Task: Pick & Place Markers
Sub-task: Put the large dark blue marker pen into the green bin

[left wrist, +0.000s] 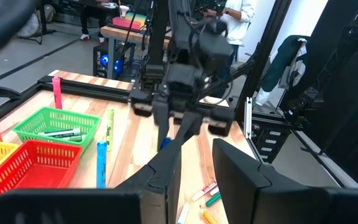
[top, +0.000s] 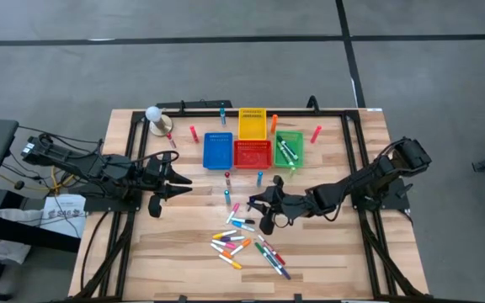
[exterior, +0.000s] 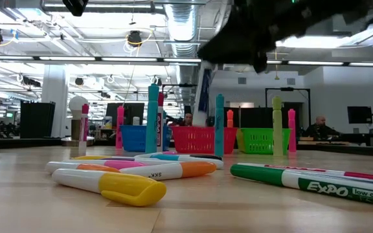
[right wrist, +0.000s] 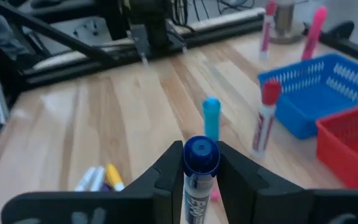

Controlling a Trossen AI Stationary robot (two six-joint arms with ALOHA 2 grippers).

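**Right gripper clamps a blue-capped marker above the scattered pile**

Wooden slats form the tabletop (top: 141, 252), set on a grey floor, with a busy workshop visible beyond it in the low view. Near the table's far edge sit four square bins: a blue bin (top: 218, 150), a red bin (top: 253, 154), a green bin (top: 289, 149) holding several markers, and a yellow bin (top: 253, 124) behind the red one. A few markers stand upright around the bins, among them a pink one (top: 316, 134) to the right of the green bin and a red-capped one (right wrist: 265, 116) in front of the blue bin.

At mid-table the right gripper (right wrist: 201, 163) has its fingers pressed against both sides of a blue-capped marker (right wrist: 200, 171), which is held in the air between them. Just in front of it on the near side, a loose pile of markers (top: 247, 244) in mixed colours lies flat on the wood, including a yellow-capped one (exterior: 118, 186) and a green one (exterior: 303, 181).

The left gripper (top: 178, 179) hovers over the table's left half, well apart from the pile, its fingers a small gap apart and holding nothing.
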